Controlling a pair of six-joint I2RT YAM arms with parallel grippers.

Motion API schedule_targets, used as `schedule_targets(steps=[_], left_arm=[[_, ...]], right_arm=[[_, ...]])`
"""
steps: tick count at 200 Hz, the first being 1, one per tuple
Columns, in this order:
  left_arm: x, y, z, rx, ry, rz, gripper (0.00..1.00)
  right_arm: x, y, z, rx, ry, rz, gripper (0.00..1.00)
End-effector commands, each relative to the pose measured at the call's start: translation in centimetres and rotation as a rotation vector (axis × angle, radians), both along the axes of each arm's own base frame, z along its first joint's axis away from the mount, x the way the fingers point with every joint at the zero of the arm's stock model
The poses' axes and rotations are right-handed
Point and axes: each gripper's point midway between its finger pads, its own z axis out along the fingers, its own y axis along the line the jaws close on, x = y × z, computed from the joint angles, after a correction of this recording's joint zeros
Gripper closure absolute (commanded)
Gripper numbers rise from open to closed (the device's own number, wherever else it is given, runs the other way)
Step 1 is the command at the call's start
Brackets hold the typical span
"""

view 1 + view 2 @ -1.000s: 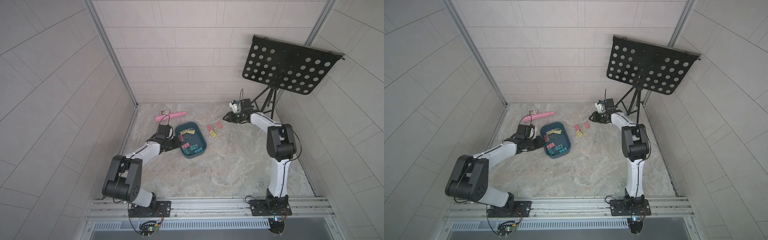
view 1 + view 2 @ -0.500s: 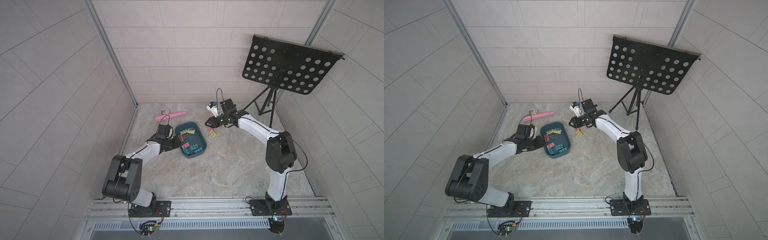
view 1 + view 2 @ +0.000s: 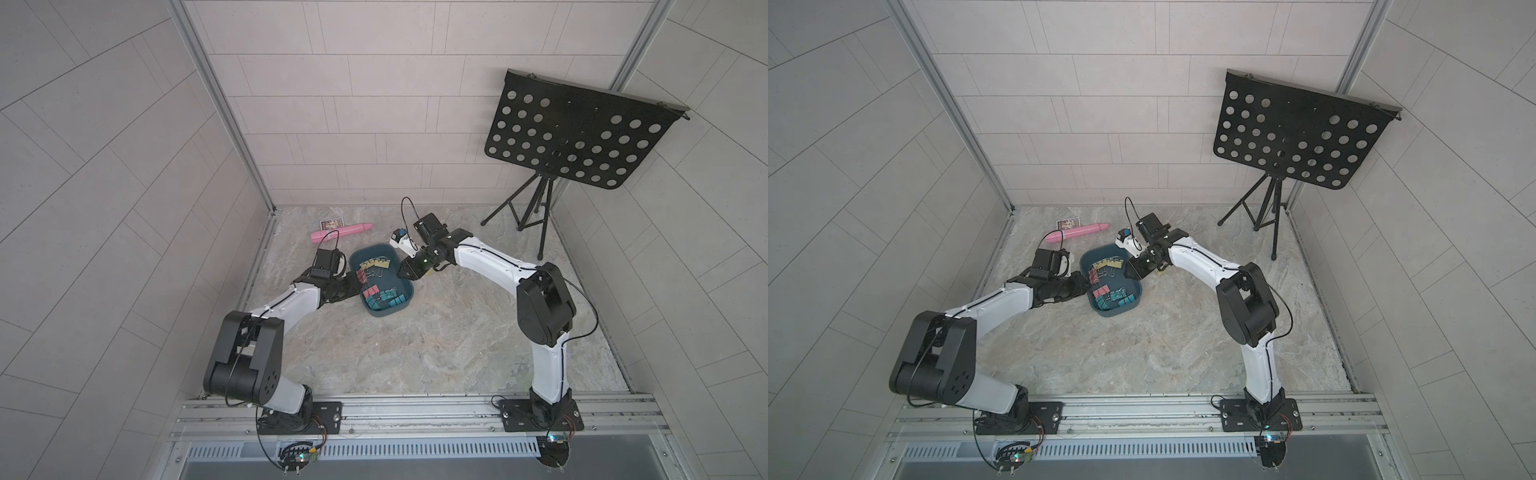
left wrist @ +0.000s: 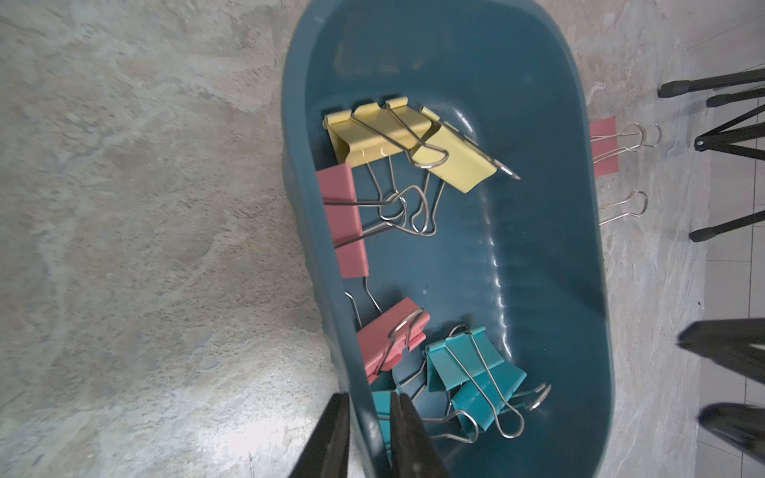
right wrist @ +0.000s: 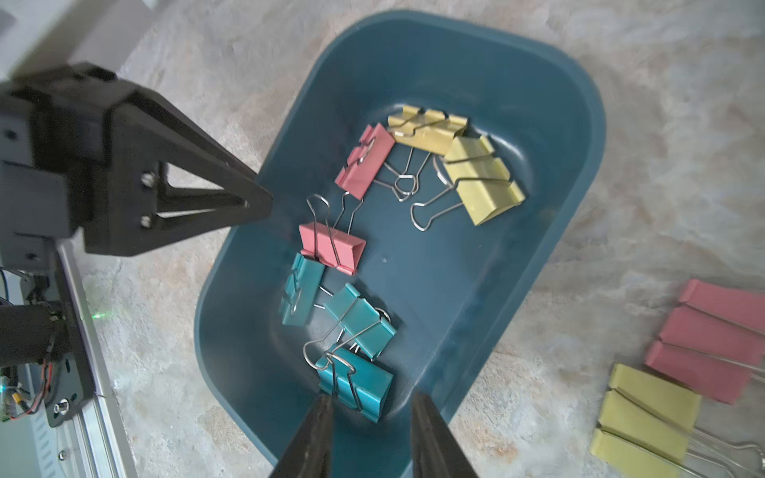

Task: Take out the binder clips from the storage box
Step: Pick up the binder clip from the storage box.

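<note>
Now the left gripper [image 4: 367, 403] is pinched tight on the left wall of the storage box [image 3: 376, 252], which sits on the table [image 3: 415, 353] a bit left of the middle, nearer the back edge. Yellow, pink and teal binder clips [image 4: 343, 219] lie inside it, the right gripper [image 5: 371, 399] hangs over its right side with fingers apart and nothing in them, and more binder clips [image 5: 712, 331] lie on the table just beside that side. Farther back, a pink tube [image 3: 341, 231] and a small card [image 3: 332, 223] lie near the far left corner, and a music stand [image 3: 577, 137] is by the far right corner.
</note>
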Motion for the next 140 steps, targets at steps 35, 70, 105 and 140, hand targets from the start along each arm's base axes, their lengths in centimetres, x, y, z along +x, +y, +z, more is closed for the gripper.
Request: schedule_targets(steps=[35, 70, 105, 140], left_arm=[[-0.1, 0.0, 0.5, 0.014, -0.016, -0.012, 0.74], [-0.2, 0.0, 0.5, 0.014, -0.015, -0.012, 0.74], [-0.2, 0.0, 0.4, 0.013, -0.012, -0.012, 0.74], [-0.2, 0.0, 0.5, 0.013, -0.013, -0.012, 0.74]], right_arm=[[-1.3, 0.6, -2.5, -0.076, 0.029, 0.062, 0.65], [-1.7, 1.3, -3.2, -0.090, 0.041, 0.084, 0.65], [-1.9, 1.8, -3.6, -0.090, 0.053, 0.095, 0.64], [-1.9, 2.1, -3.8, -0.090, 0.054, 0.101, 0.64]])
